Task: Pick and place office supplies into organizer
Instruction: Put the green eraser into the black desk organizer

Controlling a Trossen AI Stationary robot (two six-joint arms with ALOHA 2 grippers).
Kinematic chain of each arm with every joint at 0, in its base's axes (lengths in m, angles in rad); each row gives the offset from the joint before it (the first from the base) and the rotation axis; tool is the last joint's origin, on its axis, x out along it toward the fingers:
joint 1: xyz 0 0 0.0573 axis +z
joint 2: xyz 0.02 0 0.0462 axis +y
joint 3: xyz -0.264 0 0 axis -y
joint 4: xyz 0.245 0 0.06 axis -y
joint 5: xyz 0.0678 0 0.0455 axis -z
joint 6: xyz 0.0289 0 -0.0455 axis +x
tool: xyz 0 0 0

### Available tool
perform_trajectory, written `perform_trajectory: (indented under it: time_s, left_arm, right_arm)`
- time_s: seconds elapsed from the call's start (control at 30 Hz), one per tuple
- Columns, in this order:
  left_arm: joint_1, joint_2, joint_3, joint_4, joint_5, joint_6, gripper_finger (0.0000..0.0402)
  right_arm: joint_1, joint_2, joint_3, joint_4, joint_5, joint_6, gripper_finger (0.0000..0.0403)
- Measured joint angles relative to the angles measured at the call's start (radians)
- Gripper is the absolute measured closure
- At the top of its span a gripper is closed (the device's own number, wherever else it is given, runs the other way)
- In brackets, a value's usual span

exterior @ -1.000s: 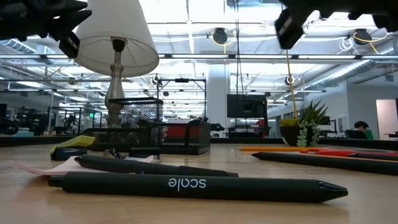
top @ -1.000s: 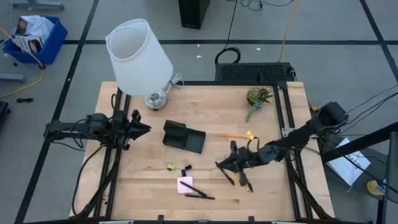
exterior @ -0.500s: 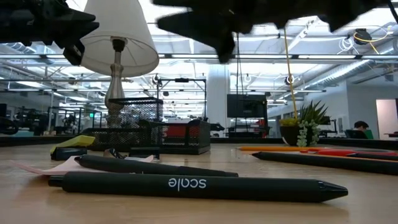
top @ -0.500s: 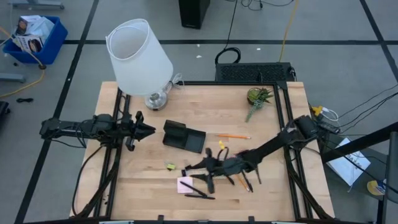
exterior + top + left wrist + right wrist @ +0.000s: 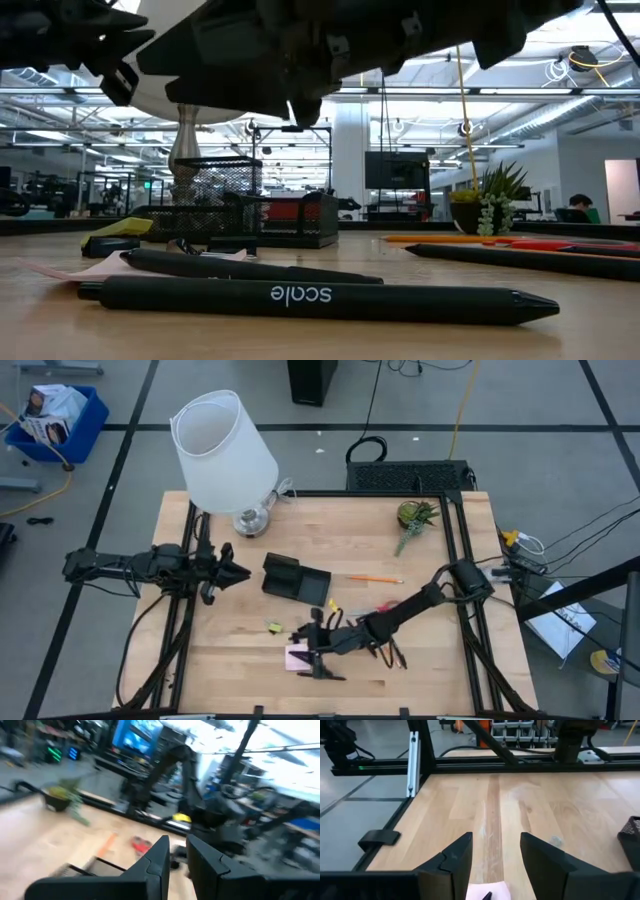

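Your right tool [image 5: 312,647] is hanging over the near part of the tabletop [image 5: 230,660] with its fingers [image 5: 451,857] spread apart and gripping nothing, just above the pink sticky-note pad [image 5: 297,657] and the two black pens [image 5: 322,673] lying across it. The organizer [image 5: 296,580] is sitting near the tabletop's middle, with the small black clip [image 5: 300,630] and the tiny yellow piece [image 5: 274,627] lying between it and the pad. An orange pencil [image 5: 376,579] is lying to the organizer's right (well apart from it). Your left tool [image 5: 237,572] is waiting left of the organizer, fingers [image 5: 150,865] close together with a narrow gap, gripping nothing.
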Motion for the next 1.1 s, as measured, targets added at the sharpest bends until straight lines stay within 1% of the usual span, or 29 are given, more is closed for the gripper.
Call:
perform_trajectory:
  time_s: [0.13, 0.2, 0.27, 0.37, 0.47, 0.57, 0.7, 0.83, 0.97, 1.03, 1.1]
  left_arm:
    - [-0.019, 0.008, 0.0, -0.014, 0.029, 0.003, 0.0334]
    - [-0.044, 0.022, 0.0, -0.046, 0.081, 0.041, 0.0334]
    - [-0.082, 0.046, 0.0, -0.053, 0.1, 0.06, 0.0334]
    - [-0.159, 0.099, 0.0, -0.049, 0.091, 0.081, 0.0334]
    - [-0.239, 0.165, 0.0, -0.025, 0.042, 0.082, 0.0334]
    - [-0.321, 0.233, 0.0, -0.026, -0.055, 0.093, 0.0334]
    - [-0.425, 0.341, 0.0, -0.012, -0.21, 0.087, 0.0334]
    - [-0.505, 0.459, 0.0, 0.045, -0.313, 0.077, 0.0334]
    - [-0.545, 0.574, 0.0, 0.156, -0.354, 0.07, 0.0325]
    - [-0.549, 0.628, 0.0, 0.21, -0.362, 0.067, 0.0309]
    - [-0.549, 0.678, 0.0, 0.238, -0.376, 0.042, 0.0284]
  right_arm:
    - [-0.005, -0.021, 0.002, -0.04, 0.001, 0.056, 0.0248]
    - [-0.005, -0.021, 0.002, -0.044, 0.001, 0.057, 0.0251]
    - [-0.005, -0.021, 0.002, -0.054, 0.001, 0.048, 0.0254]
    - [-0.006, -0.021, 0.002, -0.08, 0.001, 0.043, 0.0254]
    - [-0.012, -0.023, 0.002, -0.124, 0.0, 0.067, 0.0253]
    - [-0.014, -0.055, 0.001, -0.212, 0.008, 0.11, 0.0255]
    - [-0.01, -0.137, 0.001, -0.349, 0.055, 0.154, 0.0261]
    - [0.009, -0.227, -0.002, -0.454, 0.066, 0.16, 0.0263]
    - [0.043, -0.326, -0.069, -0.472, 0.154, 0.153, 0.0264]
    - [0.057, -0.388, -0.131, -0.469, 0.215, 0.148, 0.0264]
    - [0.072, -0.458, -0.206, -0.466, 0.288, 0.158, 0.0264]
